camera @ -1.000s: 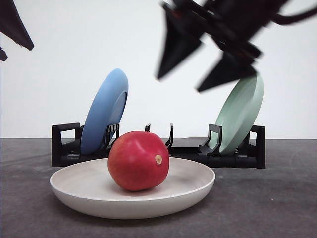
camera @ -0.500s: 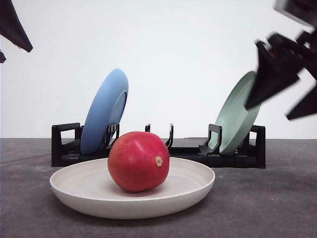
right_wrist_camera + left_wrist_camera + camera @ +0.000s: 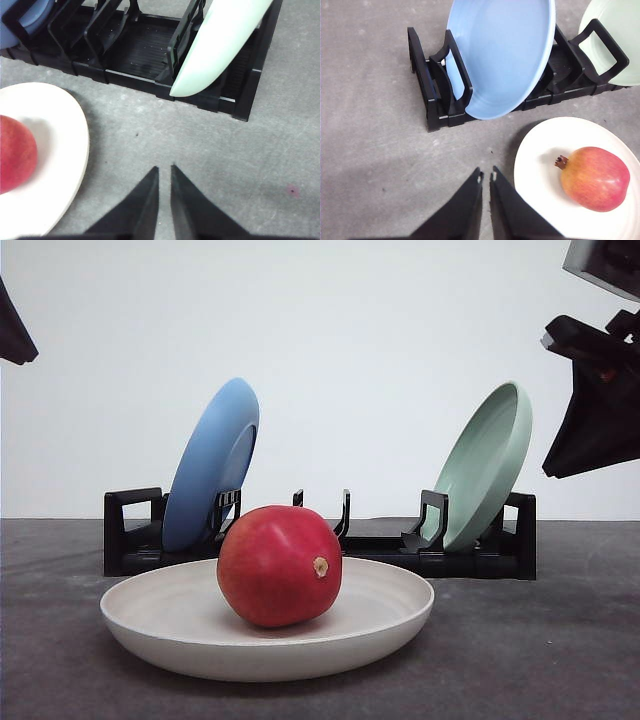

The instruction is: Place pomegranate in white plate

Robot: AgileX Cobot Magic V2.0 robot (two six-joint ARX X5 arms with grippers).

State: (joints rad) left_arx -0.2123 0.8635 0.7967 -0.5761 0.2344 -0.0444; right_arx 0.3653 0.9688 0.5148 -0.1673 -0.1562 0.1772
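Grey matte tabletop (image 3: 560, 660) before a plain white wall carries everything. The pomegranate (image 3: 279, 565) sits in the white plate (image 3: 180, 625), nub sideways, so placement looks done. Both claws, left (image 3: 486, 176) and right (image 3: 164, 170), are closed on nothing; retreating should stay clear of the rack (image 3: 470, 562) behind, with its blue plate (image 3: 212, 465) and green plate (image 3: 485, 465).

Count: 3 plates — white plate (image 3: 150, 625), blue plate (image 3: 212, 465), green plate (image 3: 485, 465) — plus 1 pomegranate (image 3: 279, 565), 1 black rack (image 3: 135, 530), 2 hands: left hand (image 3: 486, 176), right hand (image 3: 164, 170).
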